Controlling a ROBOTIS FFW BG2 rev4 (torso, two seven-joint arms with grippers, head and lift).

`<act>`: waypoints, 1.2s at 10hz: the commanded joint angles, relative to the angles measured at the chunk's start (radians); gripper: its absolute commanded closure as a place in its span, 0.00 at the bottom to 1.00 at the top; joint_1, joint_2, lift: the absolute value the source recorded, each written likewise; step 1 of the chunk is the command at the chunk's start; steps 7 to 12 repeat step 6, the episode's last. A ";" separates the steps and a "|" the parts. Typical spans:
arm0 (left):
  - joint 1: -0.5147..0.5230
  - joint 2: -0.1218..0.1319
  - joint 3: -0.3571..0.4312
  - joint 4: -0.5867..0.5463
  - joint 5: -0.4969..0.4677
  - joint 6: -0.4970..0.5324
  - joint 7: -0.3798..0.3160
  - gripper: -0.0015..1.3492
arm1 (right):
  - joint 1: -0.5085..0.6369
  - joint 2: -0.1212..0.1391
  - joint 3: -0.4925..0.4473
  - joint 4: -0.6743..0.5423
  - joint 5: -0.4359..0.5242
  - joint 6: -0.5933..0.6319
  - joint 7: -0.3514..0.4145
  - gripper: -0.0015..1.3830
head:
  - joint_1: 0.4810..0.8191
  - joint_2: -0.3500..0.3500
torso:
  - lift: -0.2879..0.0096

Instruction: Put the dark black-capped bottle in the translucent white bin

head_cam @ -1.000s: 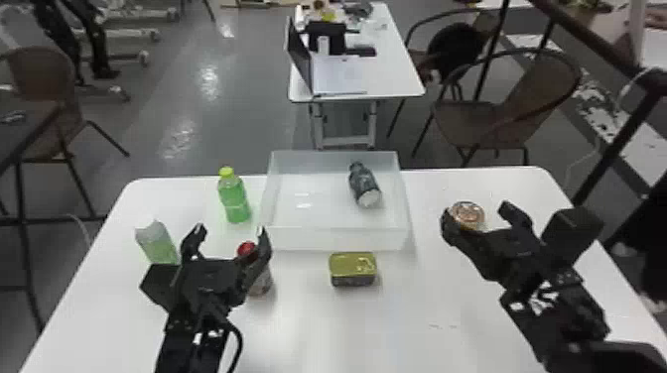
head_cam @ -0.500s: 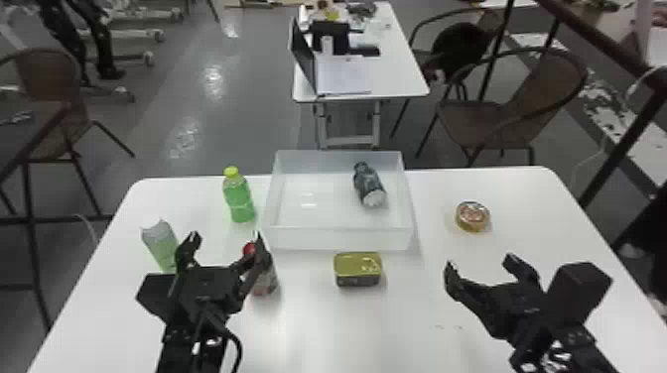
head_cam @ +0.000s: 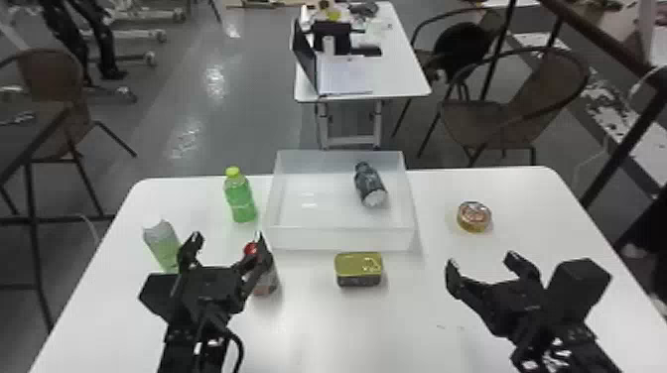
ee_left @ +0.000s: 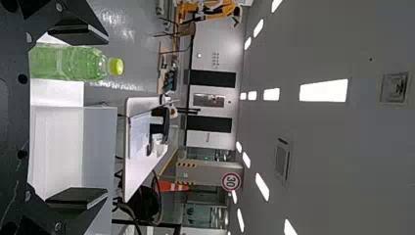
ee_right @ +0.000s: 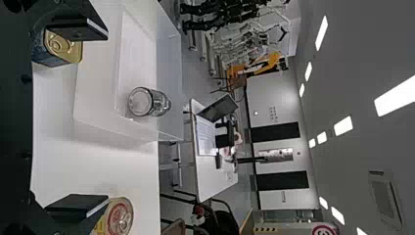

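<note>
The dark black-capped bottle [head_cam: 369, 185] lies on its side within the translucent white bin [head_cam: 340, 239], in the bin's right half, cap toward the back wall. My right gripper [head_cam: 480, 268] is open and apart from it, over the front right of the table. In the right wrist view, the bottle [ee_right: 149, 102] lies beyond the open gripper [ee_right: 103, 117], with nothing held. The parked left gripper [head_cam: 226, 243] is at the front left, open and empty; the left wrist view has its fingers spread around empty space [ee_left: 103, 117], and the bin [ee_left: 58, 147] farther off.
A green bottle [head_cam: 240, 196] stands left of the bin, a pale green one [head_cam: 163, 244] farther left. Behind my left gripper stands a red-capped bottle [head_cam: 265, 280]. A rectangular gold can [head_cam: 358, 268] sits before the bin; a round can [head_cam: 474, 217] is to its right.
My right gripper has drawn back toward the table's front edge, away from the round can. The left arm has barely changed place. The bottle stays lying in the bin.
</note>
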 commanded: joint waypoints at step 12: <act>0.003 0.002 0.002 -0.005 0.001 0.003 0.000 0.15 | 0.000 -0.001 0.000 -0.004 0.003 0.000 0.001 0.09 | 0.63 0.58 | 0.91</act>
